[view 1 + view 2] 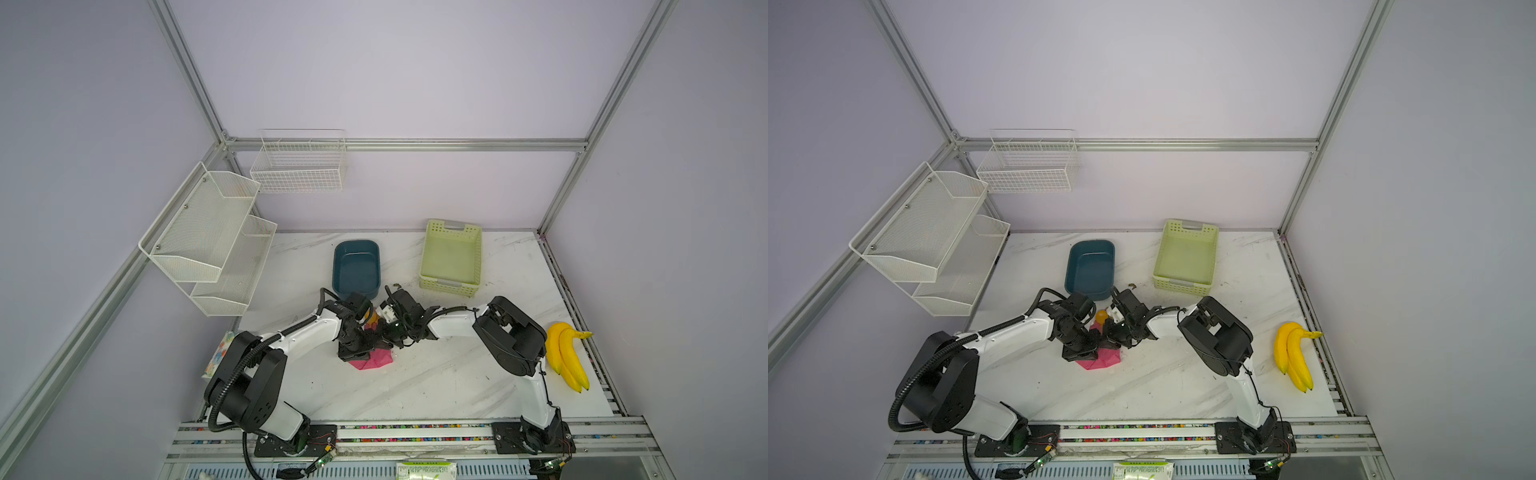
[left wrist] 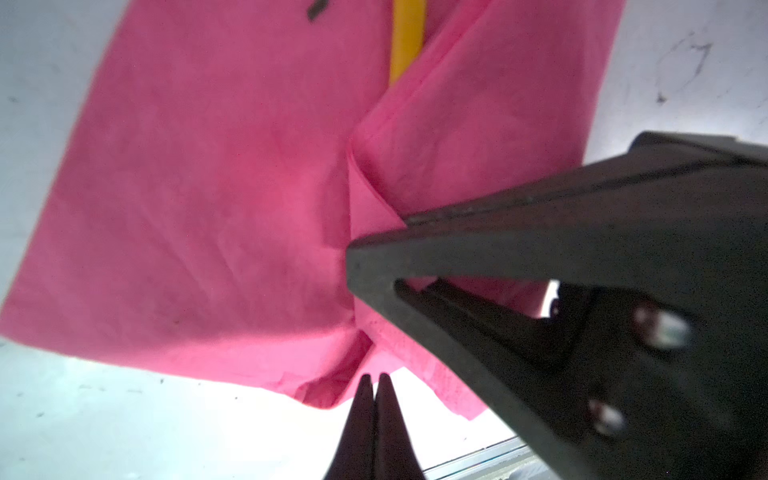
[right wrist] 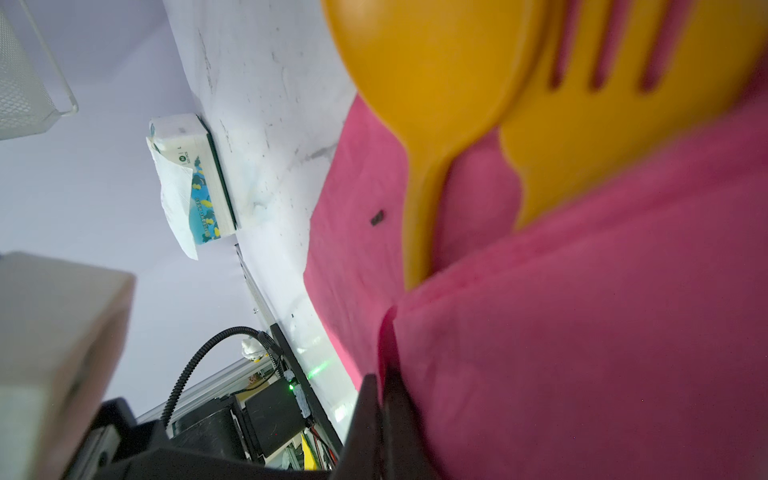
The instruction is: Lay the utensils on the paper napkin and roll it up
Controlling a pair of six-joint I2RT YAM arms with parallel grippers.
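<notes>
Paper napkin [image 1: 374, 360] lies rumpled and part-folded about the middle of the table [image 1: 436, 386]. In both top views the two wrists crowd over it, so only its near corner shows pink. Of the utensils [image 1: 1101, 316], those views give just an orange dab at the napkin's far side.

The right wrist view shows more. The spoon [image 3: 432, 83] bowl and the fork [image 3: 602, 108] head lie side by side on the pink sheet, and their handles run under a flap folded over them. The fork is cut off by the frame, and a knife cannot be made out. In the left wrist view one orange handle strip shows between two folds.

The right gripper [image 3: 380, 384] has its fingers closed on a raised fold of the napkin, with pink paper pinched between the tips. The left gripper [image 2: 375, 380] has its fingertips pressed together just at an edge of the sheet. Whether any paper is caught between them cannot be told.

The blue tub [image 1: 337, 266] stands near the far edge, left of centre, and the green perforated basket [image 1: 430, 253] stands further right along that edge. Both show only their own floors. The wire basket [image 1: 299, 183] and mesh shelf [image 1: 199, 249] hang on the walls beyond the far left corner.

The bananas [image 1: 567, 353] lie by the right edge. The printed packet [image 1: 218, 355] sits at the left edge, half hidden behind the left arm's elbow.
</notes>
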